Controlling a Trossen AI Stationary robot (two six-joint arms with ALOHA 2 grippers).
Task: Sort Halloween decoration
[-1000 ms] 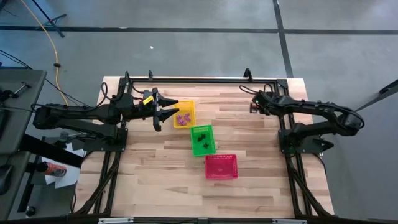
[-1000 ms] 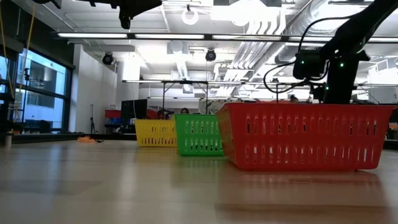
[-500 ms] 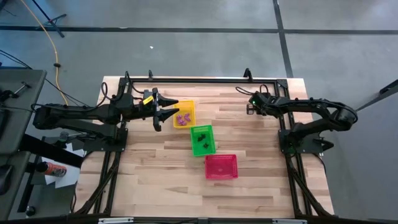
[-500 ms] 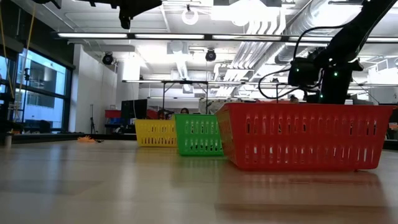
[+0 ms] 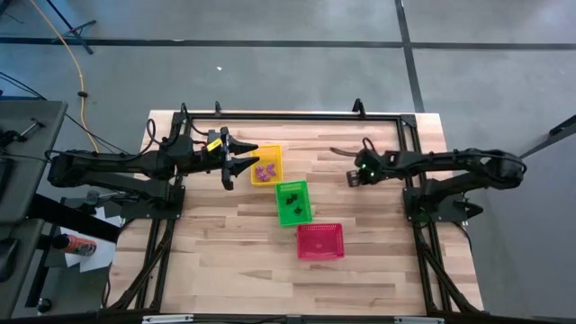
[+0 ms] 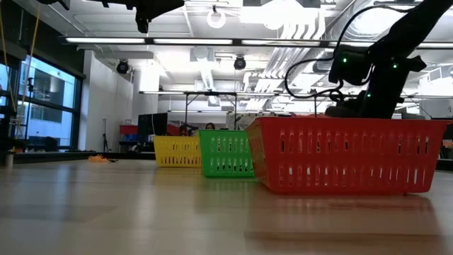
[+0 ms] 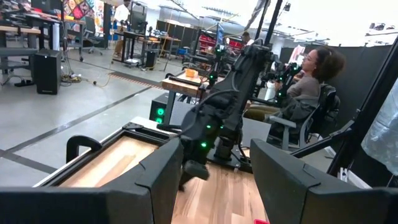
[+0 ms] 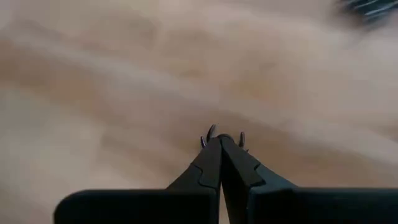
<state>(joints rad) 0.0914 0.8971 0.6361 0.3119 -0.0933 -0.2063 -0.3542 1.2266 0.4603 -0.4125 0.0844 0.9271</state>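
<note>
Halloween decoration (image 8: 222,135), something tiny and purple, is pinched in the right gripper (image 8: 221,144), just poking past its tips. With so little bite it could slip out short of the baskets (image 5: 292,202). Left gripper (image 5: 243,159) waits, fingers apart.

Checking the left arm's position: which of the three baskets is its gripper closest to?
The yellow basket. The left gripper hangs open at its edge; the green basket and red basket lie farther off.

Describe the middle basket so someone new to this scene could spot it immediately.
Start in the high view at the wooden table, where three small mesh baskets run in a diagonal line. The green basket sits between the yellow basket and the red basket, and it alone holds dark trinkets.
</note>
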